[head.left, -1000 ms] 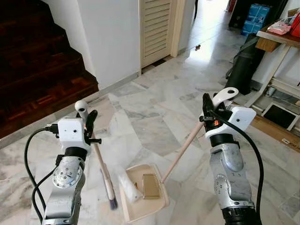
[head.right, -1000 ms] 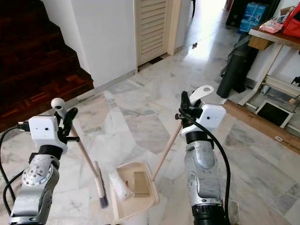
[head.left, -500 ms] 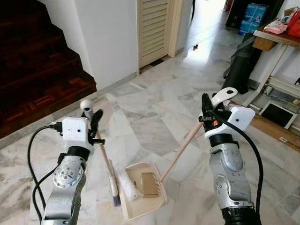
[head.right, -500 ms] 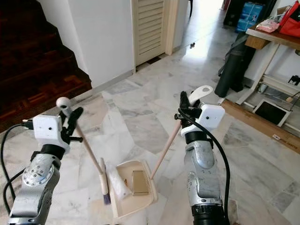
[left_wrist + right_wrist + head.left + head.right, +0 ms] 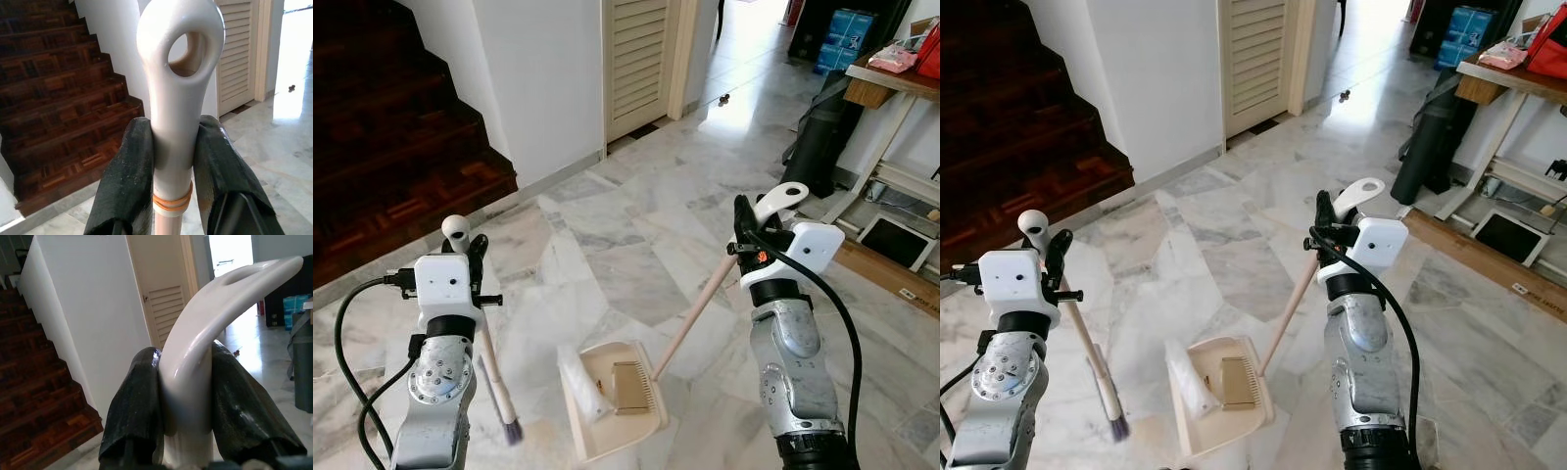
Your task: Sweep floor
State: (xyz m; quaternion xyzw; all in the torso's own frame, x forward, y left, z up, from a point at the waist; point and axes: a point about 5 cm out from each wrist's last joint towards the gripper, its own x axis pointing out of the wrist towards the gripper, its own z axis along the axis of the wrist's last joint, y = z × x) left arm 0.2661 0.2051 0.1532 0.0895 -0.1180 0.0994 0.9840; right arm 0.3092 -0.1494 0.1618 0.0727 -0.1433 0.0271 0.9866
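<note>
**Broom and dustpan both gripped high on their handles**

Nearest the robot, the cream plastic dustpan (image 5: 612,397) sits flat on the grey-veined marble floor (image 5: 636,264), with a crumpled white scrap (image 5: 579,377) lying in its left side and a ribbed comb section along its right edge. Just to its left, apart from the pan, the dark bristle tip of the slim cream-handled broom (image 5: 495,377) rests at floor level.

The left gripper (image 5: 168,161) is clamped on the broom's white looped top, both black fingers (image 5: 128,171) pressed against the neck. The right gripper (image 5: 186,396) is closed on the dustpan's curved white handle end (image 5: 781,199), its long wooden pole slanting down to the pan.

Both tools look light and stiff, but held so far from the working end they will likely swing and twist easily; smooth plastic may slip within the pads.

Farther off stand a dark wooden staircase (image 5: 382,117), a louvred door (image 5: 641,59) and a black bag (image 5: 822,127).
</note>
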